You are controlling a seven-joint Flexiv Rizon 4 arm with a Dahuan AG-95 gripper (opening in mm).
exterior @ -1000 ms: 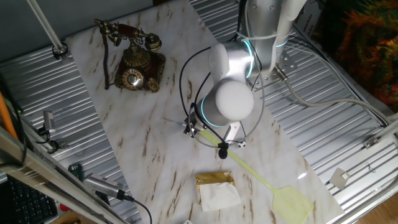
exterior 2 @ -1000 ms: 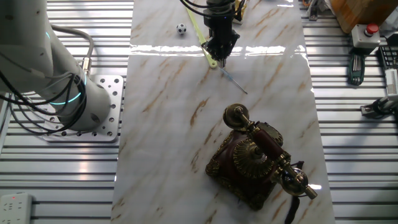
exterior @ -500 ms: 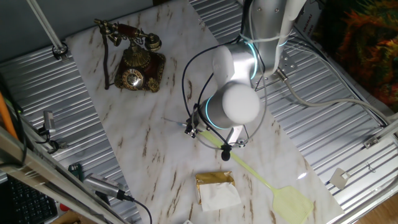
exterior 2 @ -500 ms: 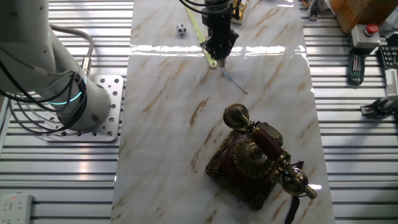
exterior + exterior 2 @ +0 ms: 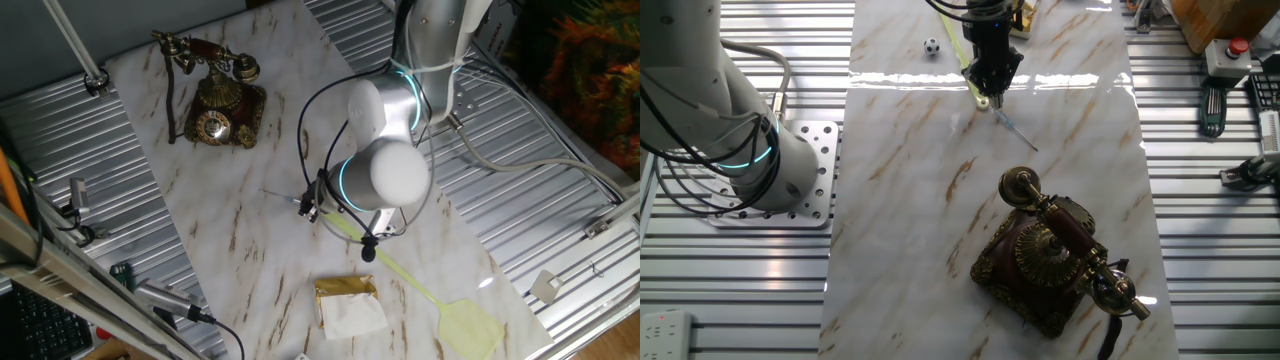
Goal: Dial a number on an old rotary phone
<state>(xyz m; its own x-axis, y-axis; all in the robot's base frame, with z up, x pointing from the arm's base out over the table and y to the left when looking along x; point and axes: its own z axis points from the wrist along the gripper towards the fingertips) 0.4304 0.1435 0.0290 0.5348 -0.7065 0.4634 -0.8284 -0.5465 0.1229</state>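
My claw (image 5: pixel 990 88) hangs low over the far middle of the marble table (image 5: pixel 910 200), its dark fingers drawn close together and pointing down at the slab. From them a thin pale stick (image 5: pixel 1015 131) slants out across the marble toward the phone; the fingers look pinched on its upper end, though the contact is too small for me to be sure. In the view from my own side, the claw's dark fingers show past my round wrist housing (image 5: pixel 390 175), and a bundle of black cables (image 5: pixel 315 150) loops out from beside it.

The old rotary phone (image 5: pixel 217 95) stands well apart from my claw, near the table's corner. Its round brass dial (image 5: pixel 212 126) faces up and outward on the front of the dark bronze body, and the red-and-brass handset (image 5: pixel 1070 245) rests across the cradle on top.

A yellow-green fly swatter (image 5: pixel 440 300) lies flat on the marble, its handle running under my wrist. Just beside it sits a small gold-wrapped packet with white paper (image 5: pixel 348 303). A tiny black-and-white ball (image 5: pixel 931 46) rests on the marble, close to my claw.
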